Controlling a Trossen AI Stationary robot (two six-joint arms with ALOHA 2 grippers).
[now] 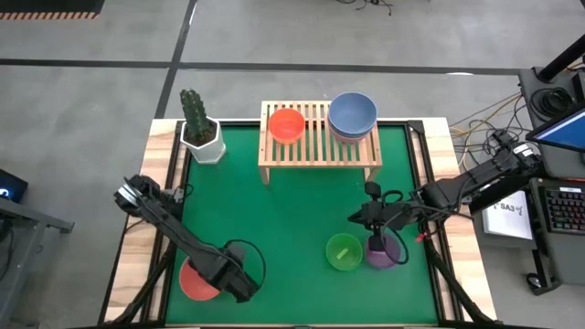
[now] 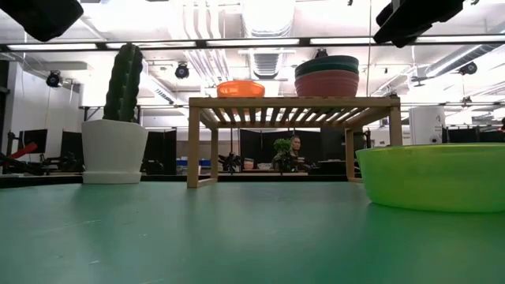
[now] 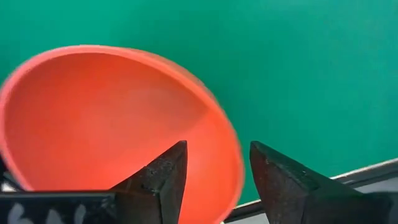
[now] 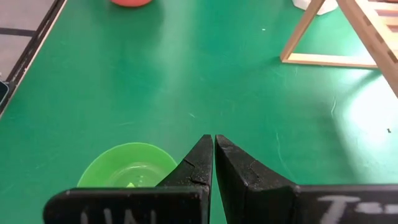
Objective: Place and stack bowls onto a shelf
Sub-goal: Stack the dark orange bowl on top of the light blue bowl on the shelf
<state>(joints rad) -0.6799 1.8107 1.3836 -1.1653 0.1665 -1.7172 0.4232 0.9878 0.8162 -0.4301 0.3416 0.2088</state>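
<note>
Bright, even light falls from ceiling tubes (image 2: 237, 42) seen in the low view, leaving only soft shadows on the green mat (image 1: 292, 219), while the red-pink bowl (image 3: 112, 124) just ahead of the left gripper (image 3: 214, 180) looks motion-blurred.

grey concrete floor (image 1: 82, 100) surrounds the counter (image 1: 137, 228); ceiling strip lights (image 2: 237, 42) glow overhead, a keyboard (image 1: 565, 208) sits right, and a person (image 2: 295, 150) stands far behind.

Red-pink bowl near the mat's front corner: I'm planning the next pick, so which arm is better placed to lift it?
Left. Its gripper is open astride the red-pink bowl rim; the right gripper is shut, across the mat.
</note>
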